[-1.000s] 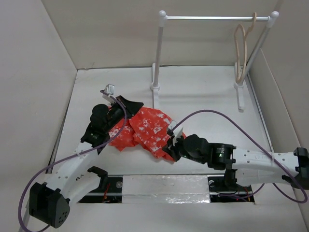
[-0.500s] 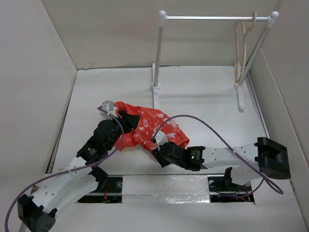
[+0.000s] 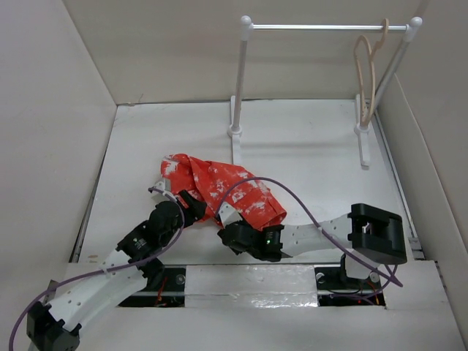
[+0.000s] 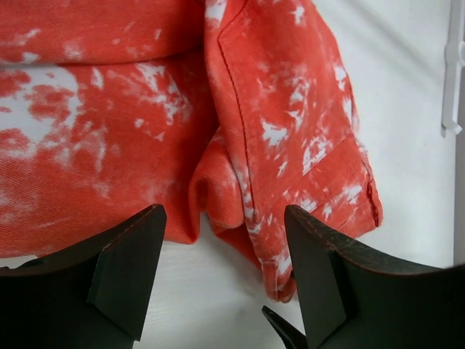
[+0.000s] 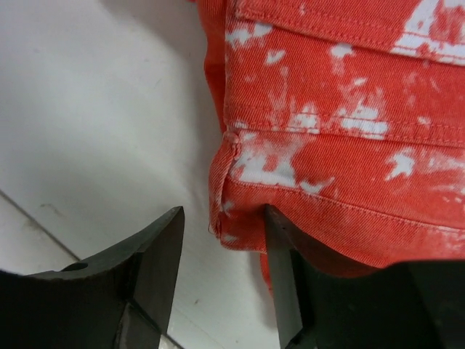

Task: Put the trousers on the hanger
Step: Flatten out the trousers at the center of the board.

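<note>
Trousers [image 4: 276, 145] edge — seemingly outside left gripper [image 4: 224, 254].

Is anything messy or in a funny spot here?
Yes. The trousers lie scrunched in a rumpled heap on the table, folded over themselves instead of flat. The hanger hangs bare on the rack at the far right corner, well apart from them.

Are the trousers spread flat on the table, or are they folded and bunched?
Folded and bunched: the trousers lie in a crumpled heap, and both wrist views show layers of cloth overlapping.
</note>
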Motion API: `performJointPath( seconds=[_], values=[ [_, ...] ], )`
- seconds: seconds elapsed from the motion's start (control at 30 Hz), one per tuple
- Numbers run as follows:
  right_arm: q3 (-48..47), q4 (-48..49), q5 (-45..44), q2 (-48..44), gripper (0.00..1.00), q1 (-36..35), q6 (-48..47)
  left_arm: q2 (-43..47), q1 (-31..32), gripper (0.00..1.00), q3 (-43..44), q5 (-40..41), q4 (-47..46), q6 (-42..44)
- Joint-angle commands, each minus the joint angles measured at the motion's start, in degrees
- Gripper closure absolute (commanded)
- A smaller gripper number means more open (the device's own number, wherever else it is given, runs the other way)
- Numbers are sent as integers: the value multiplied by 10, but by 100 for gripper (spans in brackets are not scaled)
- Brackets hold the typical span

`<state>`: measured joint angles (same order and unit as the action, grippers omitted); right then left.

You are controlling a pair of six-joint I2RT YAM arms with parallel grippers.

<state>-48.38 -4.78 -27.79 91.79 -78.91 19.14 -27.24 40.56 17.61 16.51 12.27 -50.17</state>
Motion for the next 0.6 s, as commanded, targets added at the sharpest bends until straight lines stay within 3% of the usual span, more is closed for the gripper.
performJointPath(
  seconds=[0.0,0.2,0.23,0.37,0.53,0.57],
  values=[
    [-37,11,-77,17,48,-24,15,-23,3,36,-5,19,-7,-26],
    [-51,-16,-163,23,74,-41,50,-47,3,33,-45,26,-57,-53],
    [-51,-24,-180,23,84,-41,55,-54,3,33,-44,30,-56,-55],
    [-48,-42,-205,9,100,-41,65,-61,3,35,-59,31,-86,-60],
    [-29,-37,-206,-45,100,-41,57,-83,3,35,-62,29,-101,-60],
    [-26,-36,-197,-56,94,-41,55,-84,3,36,-65,29,-105,-63]
  ],
)
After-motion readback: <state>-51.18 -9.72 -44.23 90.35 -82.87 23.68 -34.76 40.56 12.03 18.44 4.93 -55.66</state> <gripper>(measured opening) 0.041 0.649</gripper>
